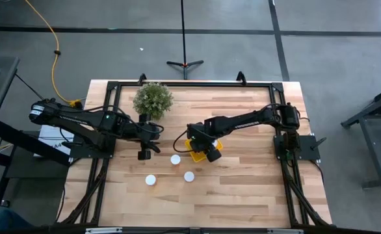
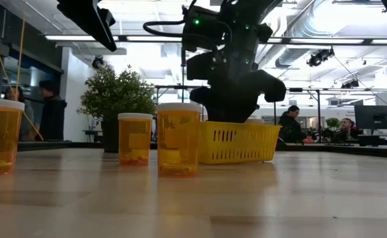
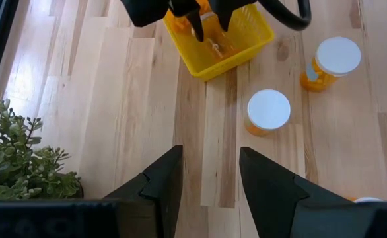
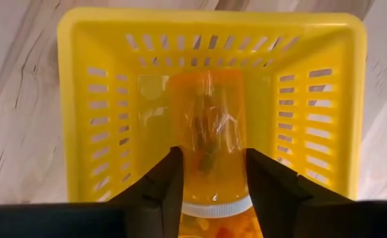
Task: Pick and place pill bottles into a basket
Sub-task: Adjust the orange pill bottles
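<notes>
Right pincer [image 4: 210, 175] inside basket [image 4: 81, 92], fingers clamped on pill bottle [image 4: 207, 125] — should free it low, then rise straight. Left pincer [image 3: 210, 172] apart, empty, above worktop [image 3: 114, 99].

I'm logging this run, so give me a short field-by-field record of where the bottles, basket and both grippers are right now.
basket: yellow basket on the table, right of centre
bottles in basket: at least two pill bottles, one lying between the right gripper's fingers
right gripper: lowered into the basket, around that bottle
bottles on table: three standing bottles
left gripper: empty, hovering above the table
plant: far side
</notes>
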